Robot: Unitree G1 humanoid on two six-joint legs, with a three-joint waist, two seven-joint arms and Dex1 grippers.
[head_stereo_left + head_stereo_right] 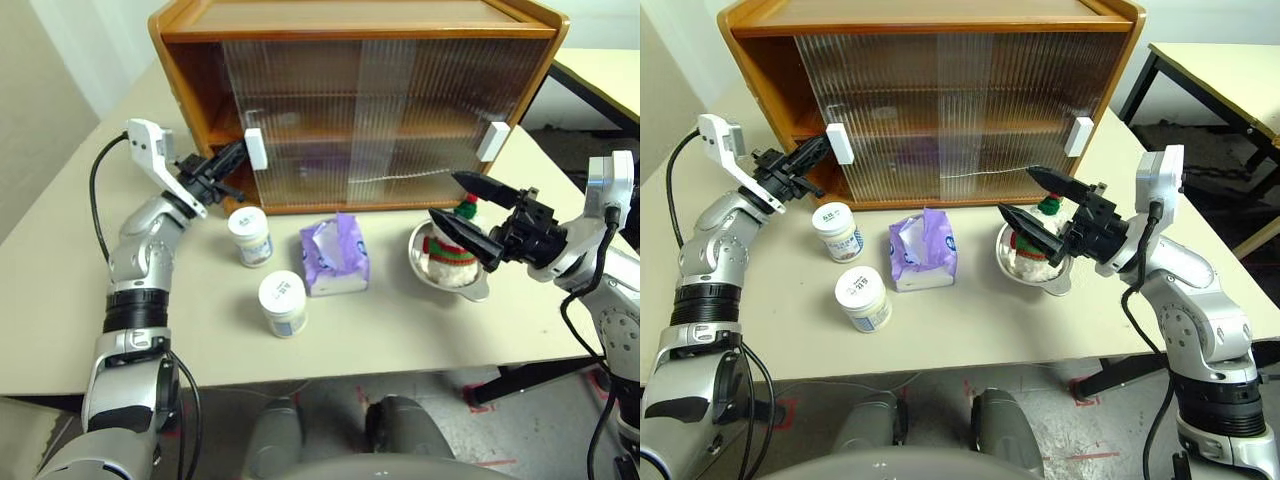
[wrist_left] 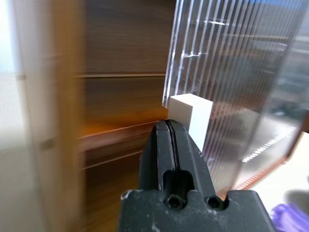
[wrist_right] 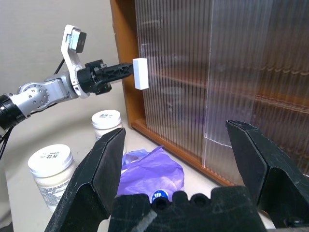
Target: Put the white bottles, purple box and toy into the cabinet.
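Note:
The wooden cabinet [image 1: 350, 20] stands at the back of the table. Its left ribbed door is slid a little to the right, leaving a narrow gap at the cabinet's left end. My left gripper [image 1: 236, 156] is shut, its tips against that door's white handle [image 2: 193, 113]. Two white bottles [image 1: 250, 236] [image 1: 283, 303] stand in front of the cabinet, the purple box [image 1: 335, 258] to their right. The snowman toy [image 1: 450, 255] sits in a metal bowl [image 1: 480, 290]. My right gripper [image 1: 444, 196] hangs open just above the toy, holding nothing.
The right door's white handle [image 1: 493, 141] is at the cabinet's right end. A second table [image 1: 600, 70] stands beyond the right corner. The table's front edge [image 1: 330, 365] runs close in front of the nearer bottle.

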